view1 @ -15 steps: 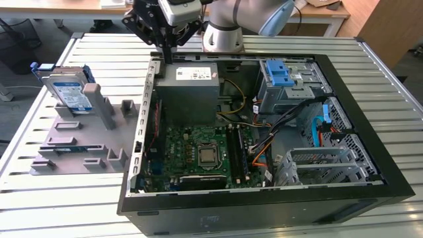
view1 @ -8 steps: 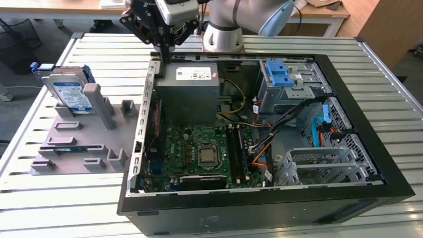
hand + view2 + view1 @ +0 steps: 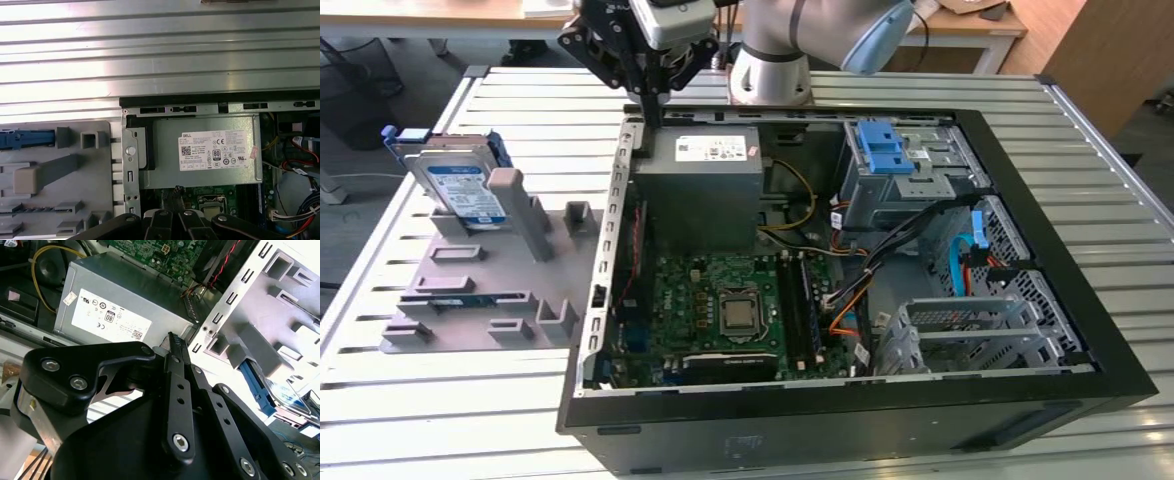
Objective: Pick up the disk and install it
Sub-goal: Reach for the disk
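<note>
The disk [image 3: 460,188], a silver drive with a white-and-blue label in a blue bracket, stands on edge in a grey holder [image 3: 487,285] on the exterior view's left, outside the computer case. My gripper [image 3: 647,105] hangs over the case's back left corner, above the wall next to the power supply, fingers pointing down and shut on nothing. It is well apart from the disk. In the second wrist view the closed fingertips [image 3: 172,340] sit over the power supply's edge, with the disk [image 3: 282,392] off to the side. The first wrist view catches the disk's blue bracket [image 3: 27,139].
The open black computer case [image 3: 1067,250] lies on a slatted metal table [image 3: 520,100]. Inside are the grey power supply box [image 3: 707,185], a green motherboard [image 3: 720,310], a blue latch piece [image 3: 887,150] on a drive cage, cables, and a metal drive bay [image 3: 974,325].
</note>
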Motion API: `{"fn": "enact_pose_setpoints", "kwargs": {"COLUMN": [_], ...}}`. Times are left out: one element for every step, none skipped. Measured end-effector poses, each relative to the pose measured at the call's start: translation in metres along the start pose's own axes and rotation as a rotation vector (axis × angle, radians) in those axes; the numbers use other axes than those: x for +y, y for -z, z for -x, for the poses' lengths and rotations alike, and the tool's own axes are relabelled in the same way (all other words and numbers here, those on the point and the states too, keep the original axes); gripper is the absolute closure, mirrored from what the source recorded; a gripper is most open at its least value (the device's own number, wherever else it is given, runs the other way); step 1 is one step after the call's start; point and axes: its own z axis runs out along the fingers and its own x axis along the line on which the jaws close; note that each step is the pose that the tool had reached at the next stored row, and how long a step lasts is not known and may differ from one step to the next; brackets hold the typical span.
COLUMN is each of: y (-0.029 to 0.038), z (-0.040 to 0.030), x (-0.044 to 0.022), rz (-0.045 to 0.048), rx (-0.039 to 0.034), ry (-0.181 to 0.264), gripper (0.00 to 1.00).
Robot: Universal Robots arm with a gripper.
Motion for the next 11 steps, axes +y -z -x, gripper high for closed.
{"fn": "enact_pose_setpoints", "kwargs": {"y": [0.0000,0.0000,0.0000,0.0000,0.0000,0.0000,0.0000,0.0000,0.0000,0.0000,0.0000], "z": [-0.0001,-0.0003,-0.0007,-0.0012,-0.0016,-0.0022,-0.0028,-0.0034,-0.0040,-0.0046,-0.0052], "x": [0.0000,0.0001,0.0000,0.0000,0.0000,0.0002,0.0004,0.0008,0.0013,0.0018,0.0023], "rz": [0.0000,0.0000,-0.0001,0.0000,0.0000,0.0000,0.0000,0.0000,-0.0001,-0.0001,-0.0001], "rx": [0.0000,0.0000,0.0000,0.0000,0.0000,0.0000,0.0000,0.0001,0.0000,0.0001,0.0000], "ry": [0.000,0.000,0.000,0.000,0.000,0.000,0.000,0.000,0.000,0.000,0.000], "gripper": [0.89,0.89,0.89,0.89,0.89,0.89,0.89,0.89,0.89,0.89,0.89]}}
